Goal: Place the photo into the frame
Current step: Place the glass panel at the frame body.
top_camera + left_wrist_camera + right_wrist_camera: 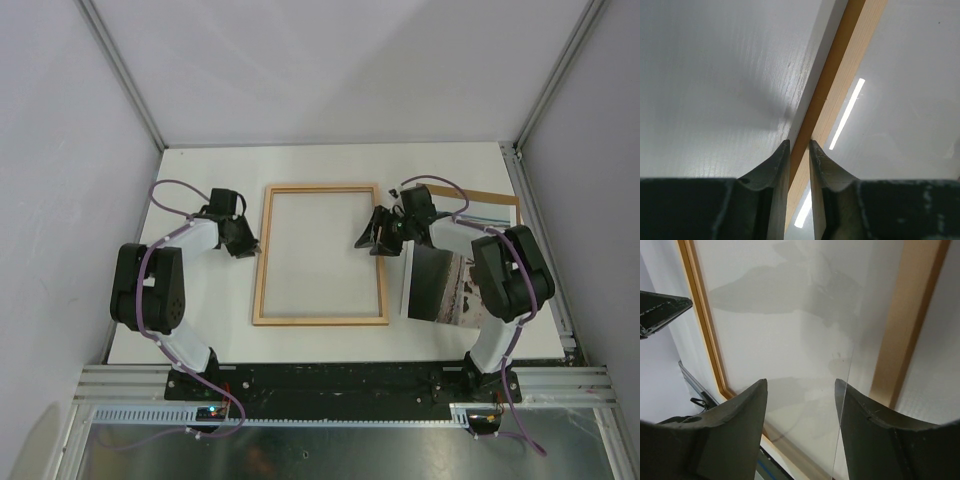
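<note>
Tabletop (320, 165) was white, with pale walls on the left, far and right sides. The frame (320, 320) lay flat at its middle, light wood face up, the bare table showing through its opening. The photo (440, 290) lay just right of the frame's near right corner, partly under the right arm, apart from the frame. A brown backing board (492, 196) showed at the far right, behind that arm. The left gripper (252, 245) pinched the frame's left rail (840, 75), one finger on either side of the wood. The right gripper (368, 238) hung over the frame's right rail (905, 315), fingers spread wide, holding nothing.
</note>
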